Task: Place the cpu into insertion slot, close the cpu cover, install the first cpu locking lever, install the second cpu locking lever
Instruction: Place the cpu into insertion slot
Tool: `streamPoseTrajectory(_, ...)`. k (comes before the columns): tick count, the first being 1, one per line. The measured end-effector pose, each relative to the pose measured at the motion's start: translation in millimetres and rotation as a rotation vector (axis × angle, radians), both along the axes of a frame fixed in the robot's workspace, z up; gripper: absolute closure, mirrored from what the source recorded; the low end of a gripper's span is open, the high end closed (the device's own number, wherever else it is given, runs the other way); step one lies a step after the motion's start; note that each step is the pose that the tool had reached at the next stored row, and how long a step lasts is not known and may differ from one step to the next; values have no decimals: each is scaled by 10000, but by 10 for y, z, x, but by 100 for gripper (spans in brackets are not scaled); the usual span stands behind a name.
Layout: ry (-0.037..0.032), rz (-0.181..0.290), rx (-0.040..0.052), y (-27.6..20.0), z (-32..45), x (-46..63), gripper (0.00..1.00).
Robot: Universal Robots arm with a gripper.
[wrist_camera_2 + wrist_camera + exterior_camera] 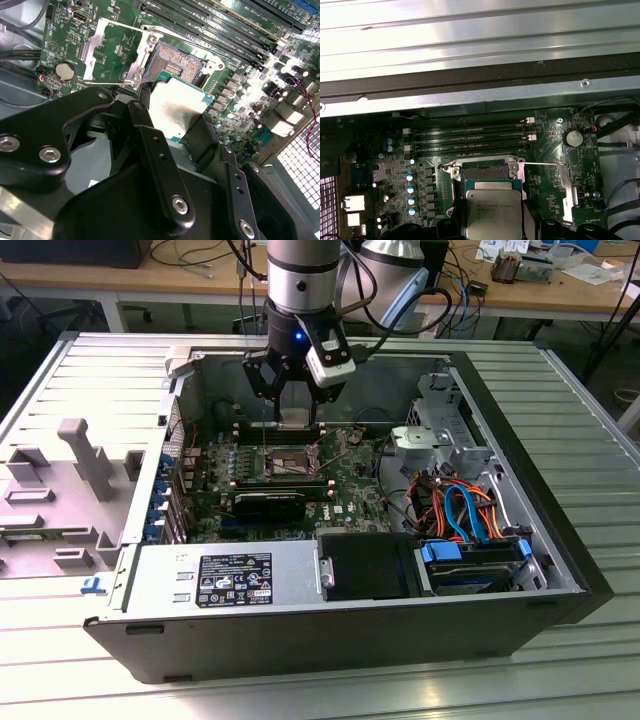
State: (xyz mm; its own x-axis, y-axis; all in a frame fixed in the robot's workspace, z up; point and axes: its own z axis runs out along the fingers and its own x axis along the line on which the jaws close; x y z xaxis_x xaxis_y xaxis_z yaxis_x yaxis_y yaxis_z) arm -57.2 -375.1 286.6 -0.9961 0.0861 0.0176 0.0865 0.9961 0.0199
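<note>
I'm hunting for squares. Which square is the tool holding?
The silver-topped chip, pinched in the tool. The other square, the dark socket, lies uncovered on the green board.

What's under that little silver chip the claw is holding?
The open socket on the green board; its dark frame shows beyond the chip. The chip hides the rest.

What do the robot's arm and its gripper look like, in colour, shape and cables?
The arm is a silver-grey cylinder with a black band and a small blue light. The gripper is black, with jointed link bars fastened by silver screws. A white box sits on its side, and black cables hang beside the arm.
</note>
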Motion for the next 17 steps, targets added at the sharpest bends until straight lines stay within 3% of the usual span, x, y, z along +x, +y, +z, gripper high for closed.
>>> streamPoseTrajectory(17, 0, -156, 0, 0, -12, 0, 46)
